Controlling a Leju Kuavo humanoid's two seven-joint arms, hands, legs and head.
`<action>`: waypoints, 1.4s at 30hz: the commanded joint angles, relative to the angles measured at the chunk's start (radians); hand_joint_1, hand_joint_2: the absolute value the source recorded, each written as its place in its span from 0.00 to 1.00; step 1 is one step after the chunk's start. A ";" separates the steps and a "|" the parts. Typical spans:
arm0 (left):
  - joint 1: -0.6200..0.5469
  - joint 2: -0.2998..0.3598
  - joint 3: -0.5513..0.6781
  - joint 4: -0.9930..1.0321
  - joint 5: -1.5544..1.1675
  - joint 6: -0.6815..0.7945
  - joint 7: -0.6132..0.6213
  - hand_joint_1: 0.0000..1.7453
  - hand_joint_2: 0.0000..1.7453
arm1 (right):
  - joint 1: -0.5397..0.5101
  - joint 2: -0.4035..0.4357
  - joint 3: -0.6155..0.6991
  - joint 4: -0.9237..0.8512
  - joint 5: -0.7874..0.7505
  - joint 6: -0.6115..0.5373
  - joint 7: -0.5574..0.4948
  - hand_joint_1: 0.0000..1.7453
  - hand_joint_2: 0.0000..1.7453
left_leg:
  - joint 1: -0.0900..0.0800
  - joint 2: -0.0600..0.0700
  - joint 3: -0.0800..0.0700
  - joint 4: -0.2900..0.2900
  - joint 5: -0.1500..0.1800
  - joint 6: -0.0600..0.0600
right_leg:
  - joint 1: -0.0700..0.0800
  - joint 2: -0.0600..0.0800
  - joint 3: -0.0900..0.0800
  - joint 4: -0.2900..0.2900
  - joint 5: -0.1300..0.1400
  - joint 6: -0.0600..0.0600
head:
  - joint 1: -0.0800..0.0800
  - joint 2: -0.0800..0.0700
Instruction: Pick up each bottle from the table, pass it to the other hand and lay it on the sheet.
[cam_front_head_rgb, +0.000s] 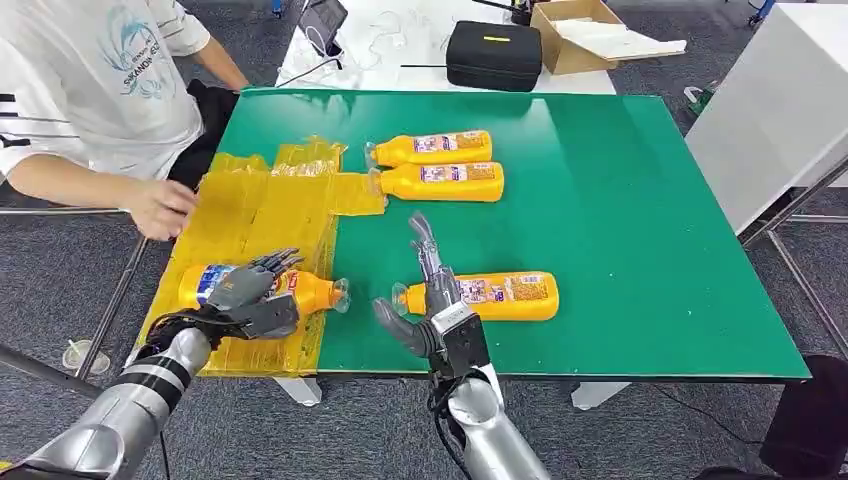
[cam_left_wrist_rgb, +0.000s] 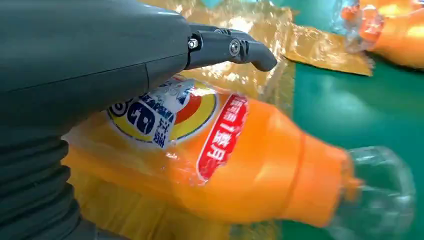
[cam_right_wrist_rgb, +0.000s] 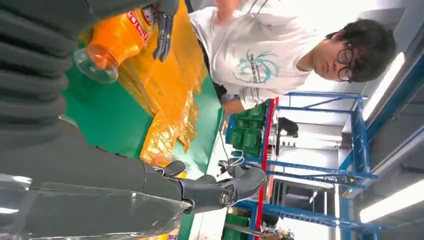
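An orange bottle (cam_front_head_rgb: 312, 291) with a clear cap lies on the yellow sheet (cam_front_head_rgb: 260, 215) near its front edge. My left hand (cam_front_head_rgb: 252, 296) is open over it, fingers over the top and thumb on the near side; the left wrist view shows the bottle (cam_left_wrist_rgb: 250, 165) under the hand (cam_left_wrist_rgb: 90, 55). My right hand (cam_front_head_rgb: 432, 295) is open above the green table (cam_front_head_rgb: 620, 230), its fingers stretched out beside the cap end of a second bottle (cam_front_head_rgb: 505, 295). Two more bottles (cam_front_head_rgb: 440, 148) (cam_front_head_rgb: 450, 181) lie side by side further back. The right wrist view shows the bottle under my left hand and the sheet (cam_right_wrist_rgb: 170, 85).
A person in a white shirt (cam_front_head_rgb: 95, 80) sits at the left, one hand (cam_front_head_rgb: 160, 208) at the sheet's edge. A black case (cam_front_head_rgb: 493, 55) and a cardboard box (cam_front_head_rgb: 575, 35) stand behind the table. A white table (cam_front_head_rgb: 780, 110) is at the right.
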 joint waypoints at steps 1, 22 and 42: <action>0.120 0.077 -0.037 -0.151 0.324 -0.245 0.004 0.00 0.00 | -0.050 -0.001 -0.018 0.117 -0.008 0.004 0.001 0.00 1.00 | 0.000 0.005 0.005 -0.002 0.000 0.001 | 0.000 0.004 0.003 -0.002 0.001 -0.002 | 0.000 0.000; 0.328 -0.253 0.422 -0.740 0.736 0.318 0.004 0.00 1.00 | -0.088 -0.253 -0.022 0.102 0.460 -0.007 0.385 0.00 1.00 | 0.000 0.003 -0.003 0.001 0.000 0.001 | 0.001 0.001 -0.004 -0.002 0.001 0.000 | 0.000 0.000; 0.430 -0.249 0.371 -0.726 0.678 0.416 0.004 0.00 1.00 | -0.153 -0.469 -0.034 0.062 0.566 0.177 0.512 0.00 1.00 | -0.001 0.002 -0.005 0.001 -0.001 0.001 | 0.000 0.001 -0.006 -0.001 0.000 -0.001 | 0.000 0.000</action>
